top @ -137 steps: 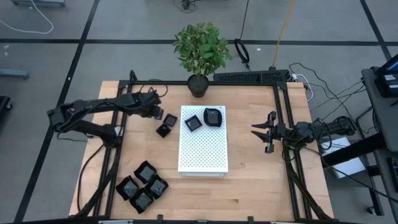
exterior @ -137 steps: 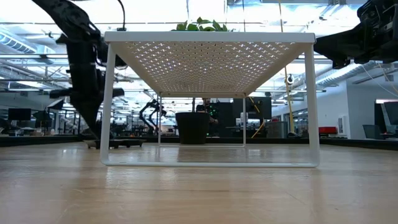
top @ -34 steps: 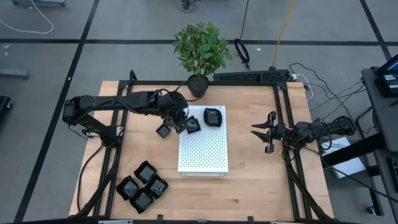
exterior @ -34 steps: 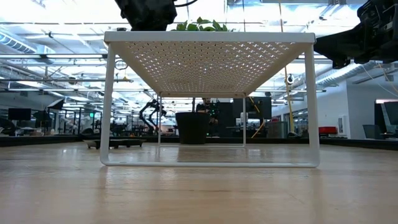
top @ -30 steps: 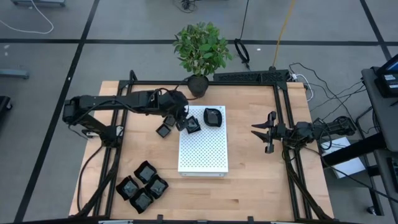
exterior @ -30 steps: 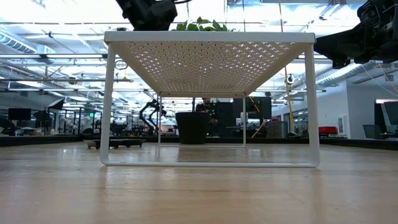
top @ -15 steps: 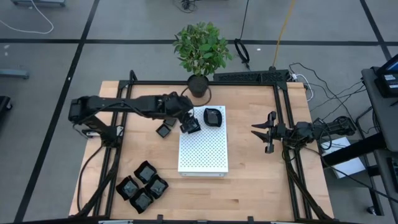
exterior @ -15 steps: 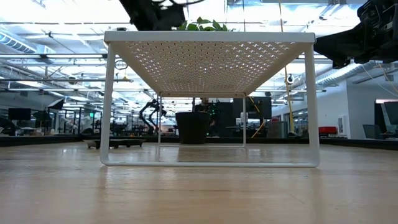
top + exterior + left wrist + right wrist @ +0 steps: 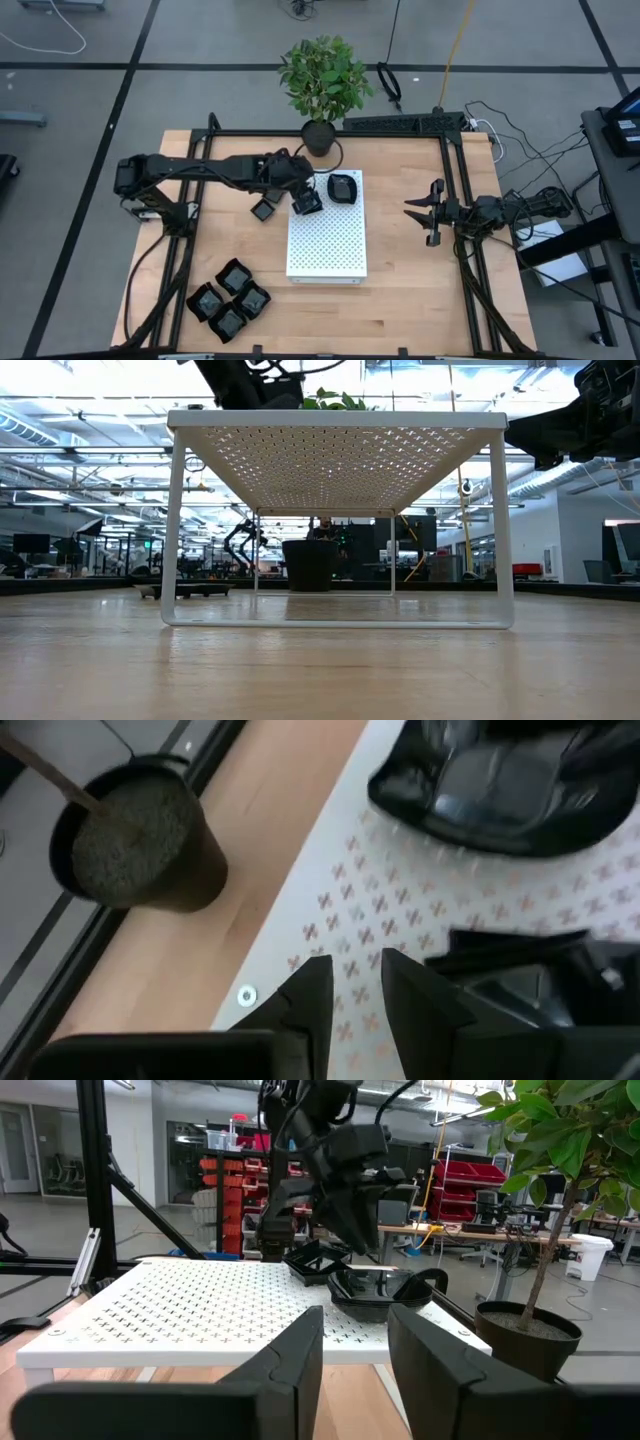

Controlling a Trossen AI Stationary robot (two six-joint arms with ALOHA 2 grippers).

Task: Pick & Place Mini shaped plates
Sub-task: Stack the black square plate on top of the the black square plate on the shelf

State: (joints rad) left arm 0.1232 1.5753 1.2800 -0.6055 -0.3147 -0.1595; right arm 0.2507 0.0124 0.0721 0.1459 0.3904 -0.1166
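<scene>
My left gripper [image 9: 297, 190] [image 9: 357, 985] hovers over the far left corner of the white perforated board [image 9: 327, 250]. It is open by a narrow gap, and only bare board shows between the fingers. Just beside it a small square black plate [image 9: 308, 203] [image 9: 530, 995] lies on the board. A rounded black plate [image 9: 343, 187] [image 9: 500, 780] sits flat on the board's far edge. Another small plate [image 9: 263, 210] rests on the table left of the board. My right gripper [image 9: 420, 222] [image 9: 355, 1330] waits open to the right of the board.
Several black plates [image 9: 230, 297] are clustered on the table near its near left corner. The black plant pot [image 9: 319, 137] [image 9: 135, 845] stands just beyond the board's far left corner, close to my left gripper. Bare wood lies between the board and the right arm.
My left gripper has moved toward the table's right, from left of the board onto its far left corner. The small dark plate at its tip stayed on the table left of the board.
</scene>
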